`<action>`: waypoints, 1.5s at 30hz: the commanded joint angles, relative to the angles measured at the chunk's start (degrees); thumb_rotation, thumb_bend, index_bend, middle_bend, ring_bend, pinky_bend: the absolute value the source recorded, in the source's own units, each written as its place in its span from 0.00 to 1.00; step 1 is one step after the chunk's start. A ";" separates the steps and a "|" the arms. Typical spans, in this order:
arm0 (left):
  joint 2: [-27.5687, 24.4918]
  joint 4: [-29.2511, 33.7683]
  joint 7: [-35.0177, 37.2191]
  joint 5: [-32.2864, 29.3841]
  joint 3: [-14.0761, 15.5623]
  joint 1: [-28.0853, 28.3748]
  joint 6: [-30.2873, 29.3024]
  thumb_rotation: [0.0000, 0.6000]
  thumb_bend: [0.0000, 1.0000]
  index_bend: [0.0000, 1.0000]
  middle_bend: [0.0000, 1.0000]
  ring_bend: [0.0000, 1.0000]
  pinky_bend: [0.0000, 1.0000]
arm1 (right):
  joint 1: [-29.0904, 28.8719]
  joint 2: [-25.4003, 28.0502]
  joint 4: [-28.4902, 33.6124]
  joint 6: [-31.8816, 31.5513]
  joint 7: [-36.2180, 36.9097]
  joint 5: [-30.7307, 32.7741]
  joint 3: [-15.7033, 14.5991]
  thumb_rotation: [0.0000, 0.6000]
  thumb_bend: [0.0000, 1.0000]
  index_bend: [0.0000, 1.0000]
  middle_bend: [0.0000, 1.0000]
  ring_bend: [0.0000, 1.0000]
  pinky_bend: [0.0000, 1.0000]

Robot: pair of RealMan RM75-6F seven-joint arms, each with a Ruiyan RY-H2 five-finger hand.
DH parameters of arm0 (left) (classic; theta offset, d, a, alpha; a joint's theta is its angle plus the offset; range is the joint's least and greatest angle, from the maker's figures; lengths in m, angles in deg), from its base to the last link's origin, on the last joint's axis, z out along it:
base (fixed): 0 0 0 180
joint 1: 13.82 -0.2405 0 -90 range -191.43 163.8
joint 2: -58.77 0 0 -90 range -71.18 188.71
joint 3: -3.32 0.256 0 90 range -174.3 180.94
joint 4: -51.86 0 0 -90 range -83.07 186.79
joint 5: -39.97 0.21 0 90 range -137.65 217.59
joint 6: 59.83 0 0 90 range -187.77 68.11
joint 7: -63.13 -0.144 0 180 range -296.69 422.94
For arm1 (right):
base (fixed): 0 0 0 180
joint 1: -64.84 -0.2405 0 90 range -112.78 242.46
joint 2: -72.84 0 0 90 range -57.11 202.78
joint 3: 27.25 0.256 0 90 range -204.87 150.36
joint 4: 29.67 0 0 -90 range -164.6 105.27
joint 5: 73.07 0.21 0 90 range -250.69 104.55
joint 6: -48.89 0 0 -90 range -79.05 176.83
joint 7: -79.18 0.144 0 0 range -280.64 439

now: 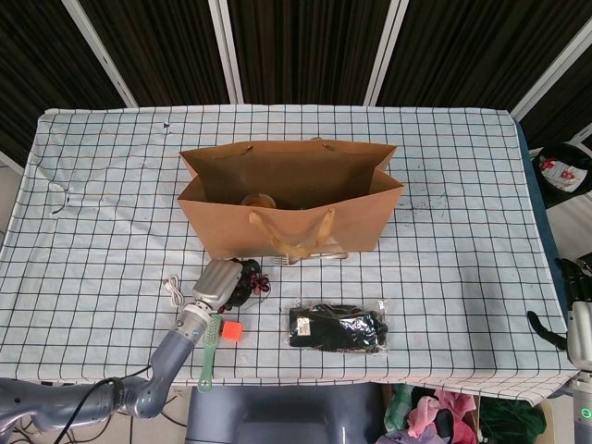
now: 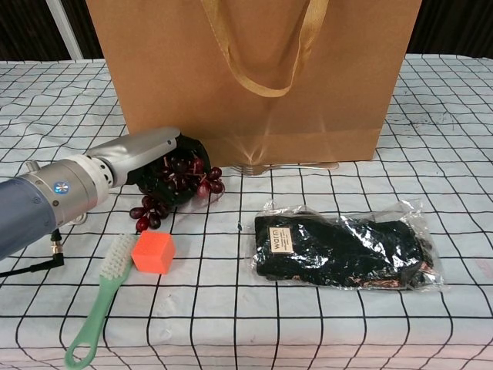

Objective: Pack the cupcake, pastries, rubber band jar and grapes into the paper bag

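Observation:
A brown paper bag (image 1: 291, 208) (image 2: 254, 73) stands open in the middle of the table; something round and tan shows inside it (image 1: 259, 200). A bunch of dark red grapes (image 2: 171, 185) (image 1: 252, 277) lies just in front of the bag's left corner. My left hand (image 2: 146, 166) (image 1: 220, 282) grips the bunch, fingers curled around it, a few grapes lying below. My right hand (image 1: 575, 319) sits at the far right edge of the head view, off the table, fingers hard to read.
An orange cube (image 2: 152, 252) and a green brush (image 2: 100, 297) lie near the front left. A plastic packet of black gloves (image 2: 343, 248) lies front right. A fork (image 2: 289, 166) rests against the bag's base. A white cable (image 1: 172, 289) lies left of my hand.

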 commanded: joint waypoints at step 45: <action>-27.66 36.03 3.80 -10.61 -28.37 10.50 -8.07 1.00 0.47 0.49 0.60 0.52 0.66 | 0.01 -0.31 -0.47 0.53 -0.46 1.08 0.34 1.00 0.19 0.13 0.13 0.19 0.22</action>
